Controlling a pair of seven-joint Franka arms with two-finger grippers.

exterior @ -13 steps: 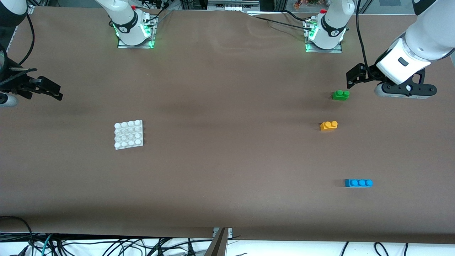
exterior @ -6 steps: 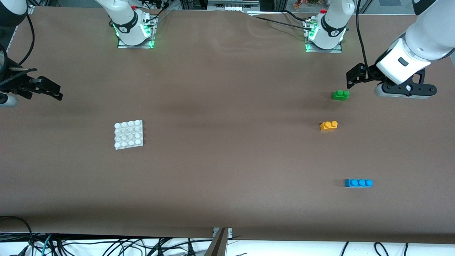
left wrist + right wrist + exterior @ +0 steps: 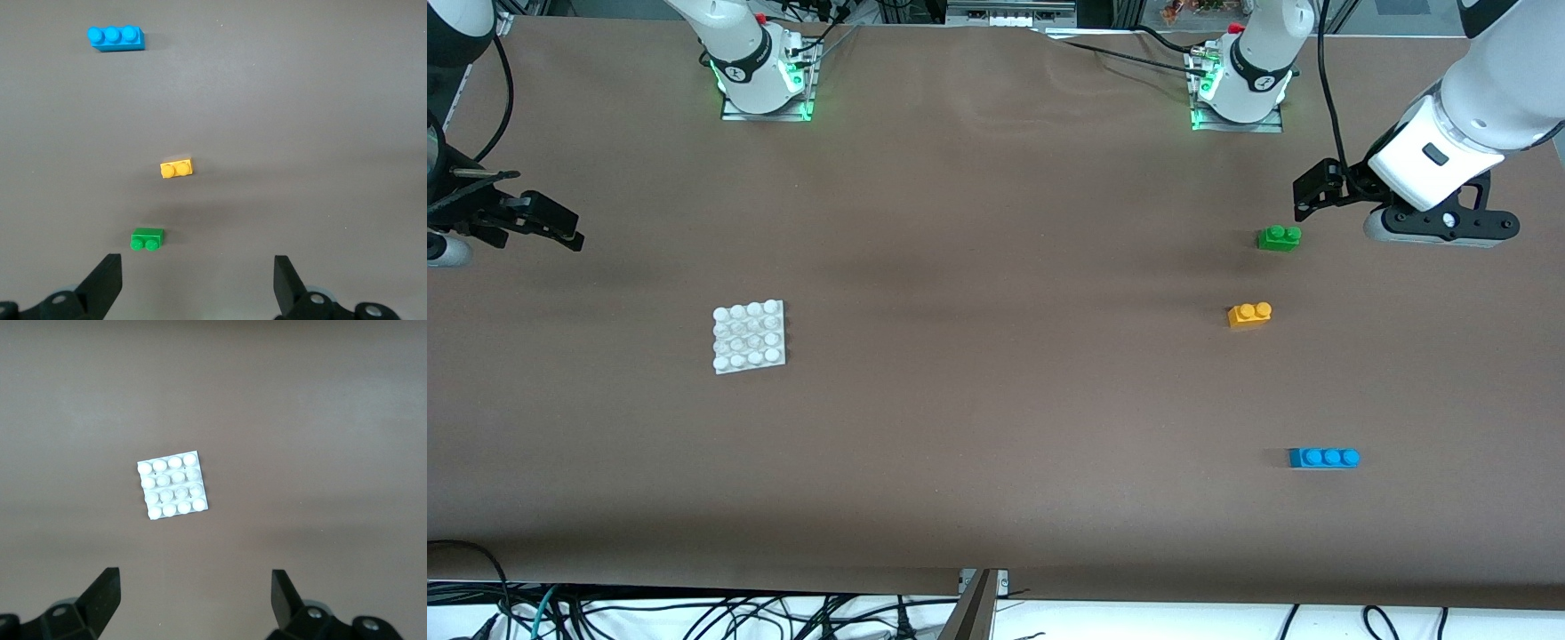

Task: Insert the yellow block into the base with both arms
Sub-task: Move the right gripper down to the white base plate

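The yellow block (image 3: 1249, 315) lies on the brown table toward the left arm's end, studs up; it also shows in the left wrist view (image 3: 177, 169). The white base (image 3: 749, 337) lies flat toward the right arm's end and shows in the right wrist view (image 3: 172, 487). My left gripper (image 3: 1314, 194) hangs open and empty in the air, over the table just beside the green brick; its jaws (image 3: 198, 280) stand wide apart. My right gripper (image 3: 551, 227) hangs open and empty at the right arm's end of the table, well away from the base; its jaws (image 3: 195, 597) stand wide apart.
A green two-stud brick (image 3: 1279, 237) lies farther from the front camera than the yellow block, also in the left wrist view (image 3: 147, 239). A blue three-stud brick (image 3: 1323, 457) lies nearer the front camera, also seen there (image 3: 117, 37). Cables hang below the table's front edge.
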